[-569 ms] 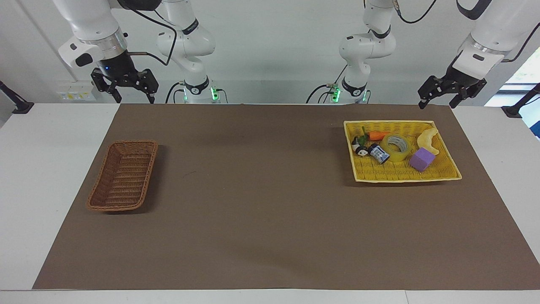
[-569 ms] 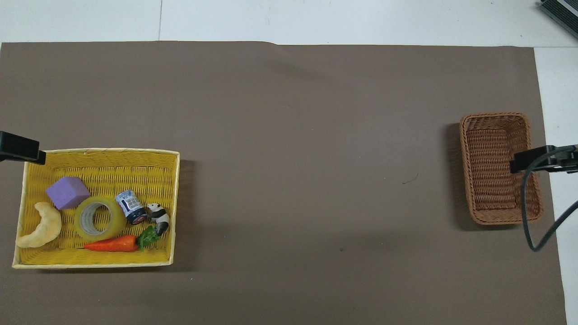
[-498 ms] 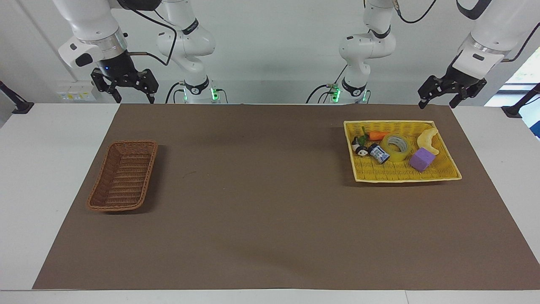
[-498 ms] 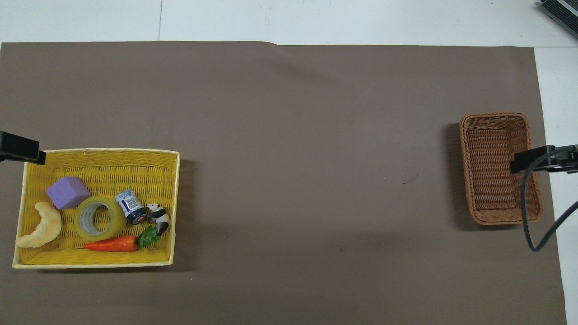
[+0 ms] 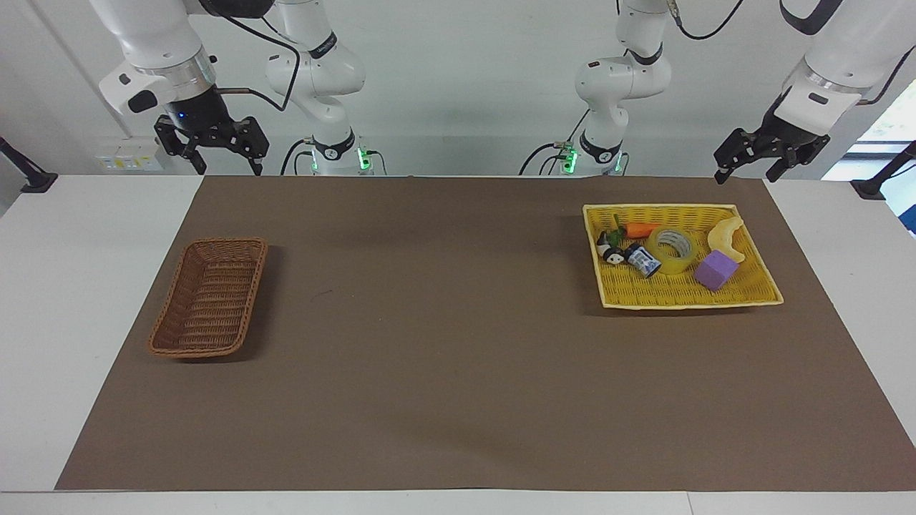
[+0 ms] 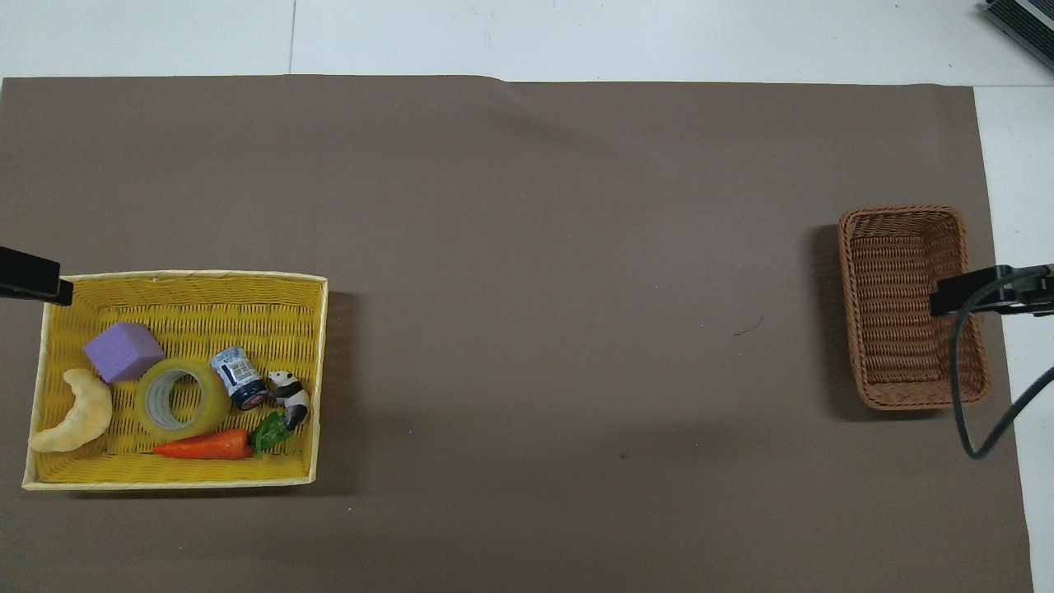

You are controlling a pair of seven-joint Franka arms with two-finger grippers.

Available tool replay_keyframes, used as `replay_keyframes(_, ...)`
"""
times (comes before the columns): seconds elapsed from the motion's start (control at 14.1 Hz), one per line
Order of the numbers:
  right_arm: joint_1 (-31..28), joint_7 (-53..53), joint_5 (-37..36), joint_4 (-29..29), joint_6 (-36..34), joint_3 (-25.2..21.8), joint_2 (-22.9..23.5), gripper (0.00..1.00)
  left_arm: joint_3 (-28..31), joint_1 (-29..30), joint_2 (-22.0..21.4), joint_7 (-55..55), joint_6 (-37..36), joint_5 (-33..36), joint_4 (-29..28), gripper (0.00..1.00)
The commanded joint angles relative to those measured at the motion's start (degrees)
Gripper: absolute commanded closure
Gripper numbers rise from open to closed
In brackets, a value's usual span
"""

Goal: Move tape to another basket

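Tape (image 5: pixel 673 250) in yellow tray (image 5: pixel 687 295) among 5 items, brown basket (image 5: pixel 209 299) bare — both claws spread, aloft.

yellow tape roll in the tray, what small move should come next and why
Probably the left gripper, open and raised by the yellow woven tray, should come down over the translucent yellow tape roll: the roll lies untouched there, and the brown wicker basket holds nothing.

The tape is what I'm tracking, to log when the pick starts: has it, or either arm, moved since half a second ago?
Only the left gripper moved: it shifted slightly sideways, up in the air at the yellow tray's robot-side corner, fingers open, holding nothing. The tape stayed in that tray, untouched. The right gripper waits open above the table's edge, and the basket has not shifted.
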Motion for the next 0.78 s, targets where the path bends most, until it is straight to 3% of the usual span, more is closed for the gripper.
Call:
replay_keyframes(0.0, -0.64, -1.26, 0.63, -0.19, -0.61, 0.33, -0.68, 0.00, -0.62, 2.35, -3.24, 0.28, 1.15, 0.45, -4.36, 0.00)
replay_keyframes(0.71, -0.72, -1.26, 0.72, -0.19, -0.61, 0.33, -0.68, 0.00, -0.62, 7.46, -6.75, 0.81, 13.62, 0.28, -21.30, 0.00)
